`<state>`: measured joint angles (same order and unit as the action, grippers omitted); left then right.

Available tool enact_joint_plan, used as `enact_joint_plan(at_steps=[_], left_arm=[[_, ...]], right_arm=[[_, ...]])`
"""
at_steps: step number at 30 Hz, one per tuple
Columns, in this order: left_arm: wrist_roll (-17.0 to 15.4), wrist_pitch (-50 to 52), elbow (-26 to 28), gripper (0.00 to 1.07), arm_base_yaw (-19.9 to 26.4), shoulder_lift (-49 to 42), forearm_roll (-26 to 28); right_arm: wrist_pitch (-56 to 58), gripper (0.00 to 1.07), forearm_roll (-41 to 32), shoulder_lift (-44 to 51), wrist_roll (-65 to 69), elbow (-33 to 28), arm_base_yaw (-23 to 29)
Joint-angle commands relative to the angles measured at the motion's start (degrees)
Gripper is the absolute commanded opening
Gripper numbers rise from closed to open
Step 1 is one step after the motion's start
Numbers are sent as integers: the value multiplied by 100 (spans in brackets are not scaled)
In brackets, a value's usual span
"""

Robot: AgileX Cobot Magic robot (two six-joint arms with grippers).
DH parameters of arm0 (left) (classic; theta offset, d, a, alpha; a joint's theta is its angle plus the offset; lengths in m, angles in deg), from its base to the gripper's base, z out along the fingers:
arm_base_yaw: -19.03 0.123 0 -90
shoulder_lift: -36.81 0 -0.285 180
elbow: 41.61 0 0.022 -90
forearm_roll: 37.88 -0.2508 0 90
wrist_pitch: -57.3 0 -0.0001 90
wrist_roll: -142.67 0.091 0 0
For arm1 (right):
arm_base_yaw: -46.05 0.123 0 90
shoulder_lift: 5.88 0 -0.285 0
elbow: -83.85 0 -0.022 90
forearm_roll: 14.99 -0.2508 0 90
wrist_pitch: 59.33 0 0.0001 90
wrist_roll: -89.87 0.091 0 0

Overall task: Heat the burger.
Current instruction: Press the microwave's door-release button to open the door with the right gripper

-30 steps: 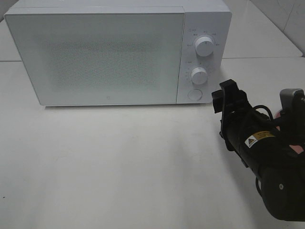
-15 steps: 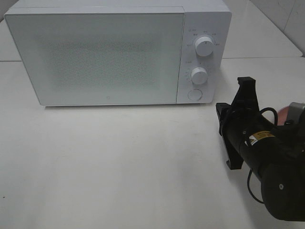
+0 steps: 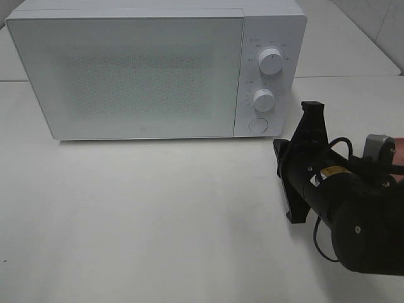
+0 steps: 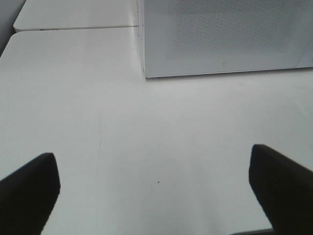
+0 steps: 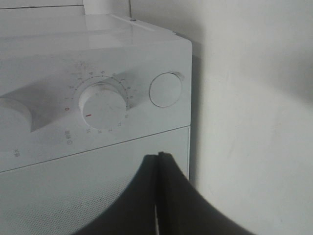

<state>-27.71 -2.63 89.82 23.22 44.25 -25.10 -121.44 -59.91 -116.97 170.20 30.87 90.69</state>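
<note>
1. The left gripper hangs over the near left part of the white tabletop; its two dark fingers are spread wide apart with nothing between them; it shows only in its own wrist view
2. The right arm comes in over the near right corner of the tabletop, rolled onto its side; the right gripper has its fingers pressed together on nothing, and points at the control panel from close by without touching it
3. The white microwave stands toward the far edge, its door shut; the panel on its right side carries an upper dial, a lower dial and, lowest, a round button
4. The burger shows in no view; its place cannot be told
</note>
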Motion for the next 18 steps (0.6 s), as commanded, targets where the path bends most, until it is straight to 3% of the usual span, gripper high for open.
enact_joint_plan(at_steps=[1,10,18], left_arm=[[-23,29,-17,100,-11,-109,11],[-23,29,-17,100,-11,-109,11],[-23,29,-17,100,-11,-109,11]], right_arm=[[413,0,172,0,-309,286,-252],[968,0,424,-92,-670,705,-613],[1020,0,630,-710,-510,1220,-728]])
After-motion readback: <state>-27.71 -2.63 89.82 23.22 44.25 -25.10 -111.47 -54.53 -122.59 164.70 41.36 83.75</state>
